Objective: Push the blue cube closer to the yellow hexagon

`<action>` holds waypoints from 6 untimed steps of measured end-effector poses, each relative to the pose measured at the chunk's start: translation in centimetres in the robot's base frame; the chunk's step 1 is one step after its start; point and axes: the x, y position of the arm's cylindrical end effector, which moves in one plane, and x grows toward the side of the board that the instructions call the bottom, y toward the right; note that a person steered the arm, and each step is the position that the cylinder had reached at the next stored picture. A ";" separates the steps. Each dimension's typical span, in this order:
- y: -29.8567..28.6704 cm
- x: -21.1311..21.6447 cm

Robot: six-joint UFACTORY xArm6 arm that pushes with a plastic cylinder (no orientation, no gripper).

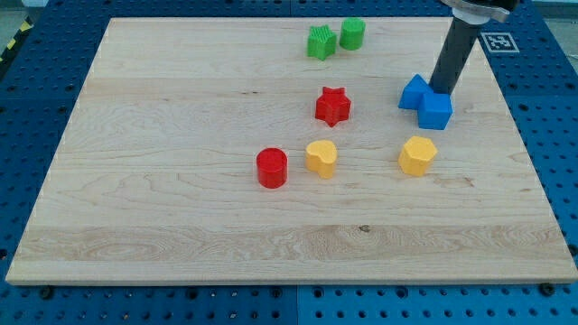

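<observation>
Camera view: a light wooden table [181,108] is shown. No jaws are fitted; my tip [442,91] is set at the upper edge of the small blue cube [435,110], which touches a second blue block [414,91] of unclear shape on the view's left. The small yellow hexagon [417,155] is seen just below the cube. The cube is judged rigid, light and easily slid or turned; contact is best centred on its top-side face.

Bright, even light; sharp, soft shadows.
</observation>
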 end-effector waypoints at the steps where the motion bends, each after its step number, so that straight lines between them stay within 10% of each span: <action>1: -0.1 0.0; 6: -0.3 2.6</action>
